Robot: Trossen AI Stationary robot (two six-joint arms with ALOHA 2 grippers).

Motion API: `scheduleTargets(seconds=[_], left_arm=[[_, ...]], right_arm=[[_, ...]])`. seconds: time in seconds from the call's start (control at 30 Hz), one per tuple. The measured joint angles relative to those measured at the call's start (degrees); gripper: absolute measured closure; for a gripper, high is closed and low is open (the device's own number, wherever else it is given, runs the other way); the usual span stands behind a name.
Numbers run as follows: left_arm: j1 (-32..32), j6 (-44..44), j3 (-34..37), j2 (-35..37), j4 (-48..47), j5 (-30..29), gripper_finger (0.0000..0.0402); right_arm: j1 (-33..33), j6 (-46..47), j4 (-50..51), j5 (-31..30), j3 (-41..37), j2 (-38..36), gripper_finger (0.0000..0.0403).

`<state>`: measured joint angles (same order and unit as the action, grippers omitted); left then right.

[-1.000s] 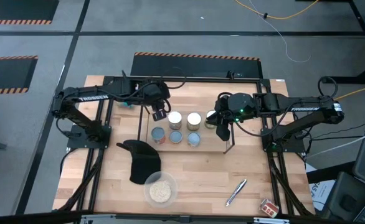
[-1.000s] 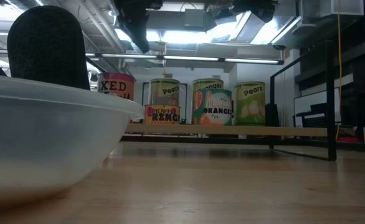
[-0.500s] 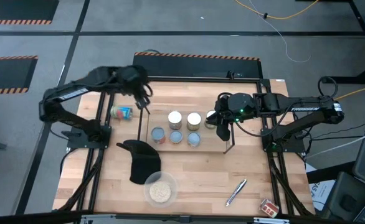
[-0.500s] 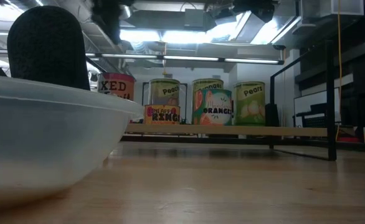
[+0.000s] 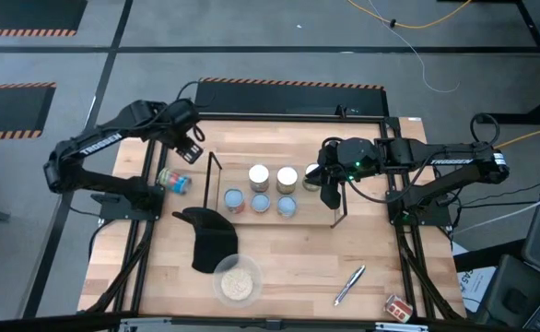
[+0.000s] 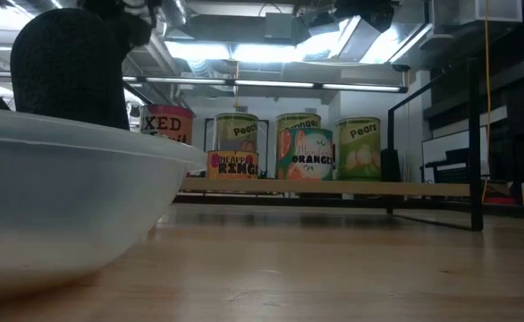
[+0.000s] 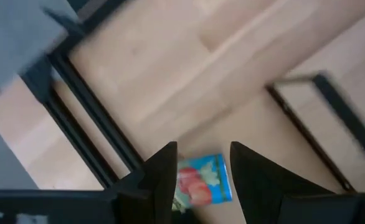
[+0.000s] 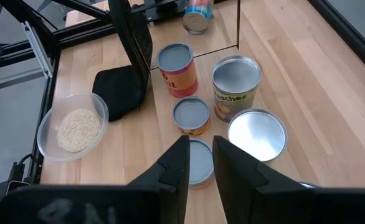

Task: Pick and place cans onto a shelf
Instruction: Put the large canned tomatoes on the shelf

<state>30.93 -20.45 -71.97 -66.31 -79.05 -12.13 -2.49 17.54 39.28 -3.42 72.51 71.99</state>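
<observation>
Several cans [image 5: 261,203] stand upright on the low shelf [image 6: 333,188] mid-table; they also show in the right wrist view [image 8: 235,81]. One can with a blue and red label [image 5: 173,180] lies on its side on the table left of the shelf. My left gripper [image 5: 189,146] is open, above the table on the far side of this can; in the left wrist view [image 7: 201,174] the can [image 7: 201,183] shows below, between the fingers, untouched. My right gripper [image 5: 323,177] hangs over the shelf's right end, fingers a little apart [image 8: 200,168], with nothing between them.
A black cloth [image 5: 210,238] and a clear bowl of pale grains [image 5: 238,281] lie near the shelf's near-left side. A silver pen [image 5: 348,286] and a small red box [image 5: 397,307] lie at the near right. A black metal frame [image 5: 150,184] borders the tabletop.
My left gripper has gone from over the shelf's left end toward the table's far-left corner. The lying can has rolled a little toward the table's near edge. The right arm has kept still.
</observation>
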Motion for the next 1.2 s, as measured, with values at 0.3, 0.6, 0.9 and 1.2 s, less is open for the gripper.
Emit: scheduleTargets(seconds=[0.3, 0.6, 0.9, 1.2], left_arm=[[1.6, -1.5, 9.2, 0.0, 0.2, 7.0, 0.0260], [-0.6, -6.7, 17.9, -0.1, 0.8, 10.3, 0.0260], [-3.0, -12.4, 23.9, -0.1, 1.1, 8.6, 0.0260], [0.0, -15.1, 24.0, -0.1, 1.1, 2.8, 0.0260]], right_arm=[[0.0, 0.1, 0.0, 0.0, 0.0, 0.0, 0.0328], [0.0, 0.1, 0.0, 0.0, 0.0, 0.0, 0.0328], [0.0, 0.1, 0.0, 0.0, 0.0, 0.0, 0.0328], [0.0, 0.0, 0.0, 0.0, 0.0, 0.0, 0.0328]])
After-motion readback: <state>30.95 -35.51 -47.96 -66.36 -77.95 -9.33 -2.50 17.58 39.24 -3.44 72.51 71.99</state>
